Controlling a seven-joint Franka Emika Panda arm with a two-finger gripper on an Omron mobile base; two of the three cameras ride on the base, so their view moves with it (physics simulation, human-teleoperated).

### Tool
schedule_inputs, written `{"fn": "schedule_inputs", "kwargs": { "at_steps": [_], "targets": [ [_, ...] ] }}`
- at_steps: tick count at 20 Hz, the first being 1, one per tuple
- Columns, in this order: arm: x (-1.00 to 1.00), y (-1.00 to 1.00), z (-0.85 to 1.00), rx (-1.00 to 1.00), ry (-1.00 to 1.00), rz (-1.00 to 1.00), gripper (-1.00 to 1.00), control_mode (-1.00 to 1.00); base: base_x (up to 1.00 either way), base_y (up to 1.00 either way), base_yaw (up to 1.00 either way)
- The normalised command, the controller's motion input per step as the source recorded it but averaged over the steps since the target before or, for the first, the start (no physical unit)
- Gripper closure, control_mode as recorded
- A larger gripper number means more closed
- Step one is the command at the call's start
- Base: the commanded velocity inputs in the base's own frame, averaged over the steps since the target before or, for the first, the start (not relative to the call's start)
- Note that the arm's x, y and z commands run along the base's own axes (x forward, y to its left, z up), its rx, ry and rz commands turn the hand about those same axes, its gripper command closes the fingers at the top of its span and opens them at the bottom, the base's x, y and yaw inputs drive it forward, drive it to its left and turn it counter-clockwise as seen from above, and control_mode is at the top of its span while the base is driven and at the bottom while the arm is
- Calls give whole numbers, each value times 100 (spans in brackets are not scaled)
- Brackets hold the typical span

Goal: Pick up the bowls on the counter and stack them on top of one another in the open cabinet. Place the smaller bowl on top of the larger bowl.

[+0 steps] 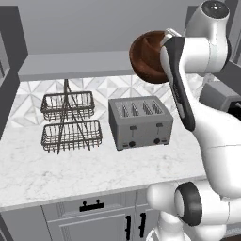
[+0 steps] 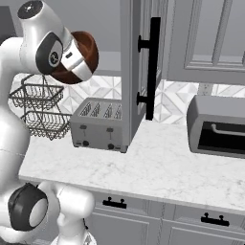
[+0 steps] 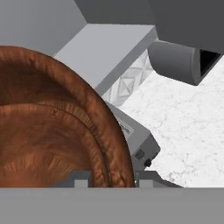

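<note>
My gripper (image 1: 164,40) (image 2: 79,64) (image 3: 113,179) is shut on the rim of a glossy reddish-brown wooden bowl (image 1: 147,57) (image 2: 86,50) (image 3: 48,131). Nearly as wide as the toaster's front, it is the larger bowl. I hold it tilted on edge, high above the counter (image 1: 70,174) (image 2: 158,167) and over the toaster. It hangs at the right end of the open cabinet (image 1: 70,66) (image 2: 110,62) (image 3: 109,43), level with its grey shelf floor. The smaller bowl is out of view.
A silver four-slot toaster (image 1: 141,122) (image 2: 95,124) (image 3: 138,142) stands under the bowl. A two-tier wire basket rack (image 1: 70,122) (image 2: 38,110) is to its left. A grey toaster oven (image 2: 217,127) (image 3: 179,61) sits at the right. An open cabinet door (image 2: 131,72) juts out beside the bowl.
</note>
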Motion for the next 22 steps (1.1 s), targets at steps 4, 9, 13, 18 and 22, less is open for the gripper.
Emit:
{"fn": "schedule_inputs", "kwargs": {
  "at_steps": [4, 9, 13, 18, 22],
  "targets": [
    [52, -6, -19, 0, -5, -5, 100, -100, 0, 0, 0],
    [87, -3, 0, 0, -1, -8, 100, -100, 0, 0, 0],
    [99, 0, 0, 0, -4, -12, 100, -100, 0, 0, 0],
    [99, 0, 2, 0, -10, -13, 100, -100, 0, 0, 0],
    [94, 0, 0, 2, -10, -12, 100, -100, 0, 0, 0]
  ]
}}
